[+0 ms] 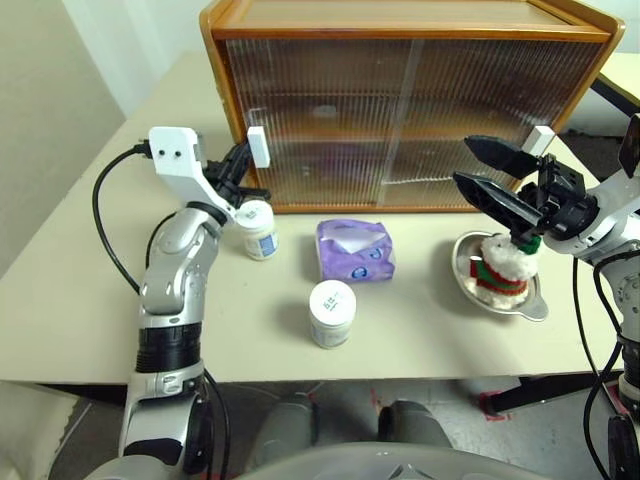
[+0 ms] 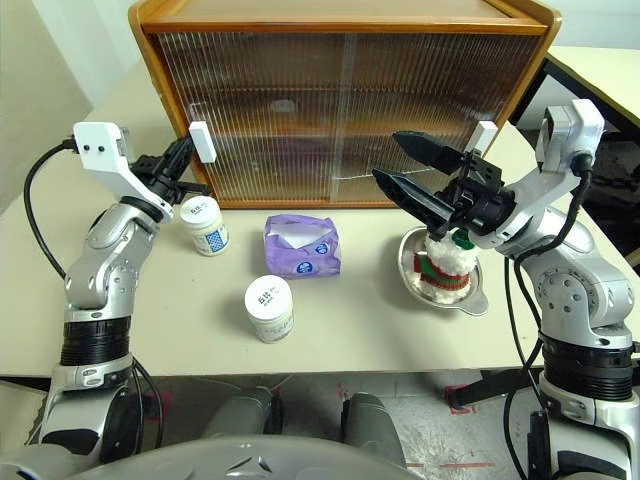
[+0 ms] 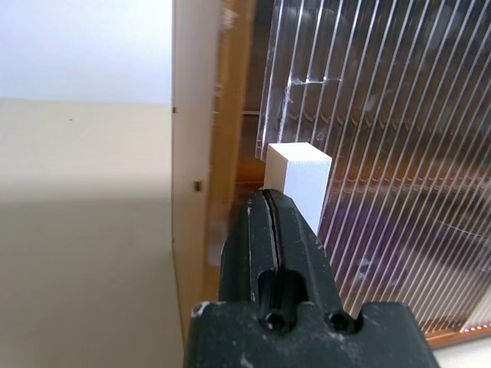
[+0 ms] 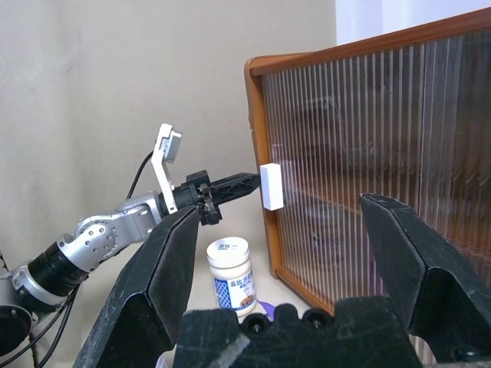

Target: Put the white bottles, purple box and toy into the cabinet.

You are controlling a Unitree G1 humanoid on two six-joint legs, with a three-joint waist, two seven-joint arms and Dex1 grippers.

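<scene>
The wooden cabinet stands at the back of the table, its ribbed sliding doors across the front. My left gripper is shut, its tip against the left side of the left door's white handle. One white bottle stands just below that gripper, another near the table's front. To the right of the first lies the purple box. The toy sits in a steel bowl on the right. My right gripper hangs open above the toy, holding nothing.
A second white handle sits on the right door, behind my right gripper. A black cable loops off my left wrist over the table's left side. Another table's corner shows at the far right.
</scene>
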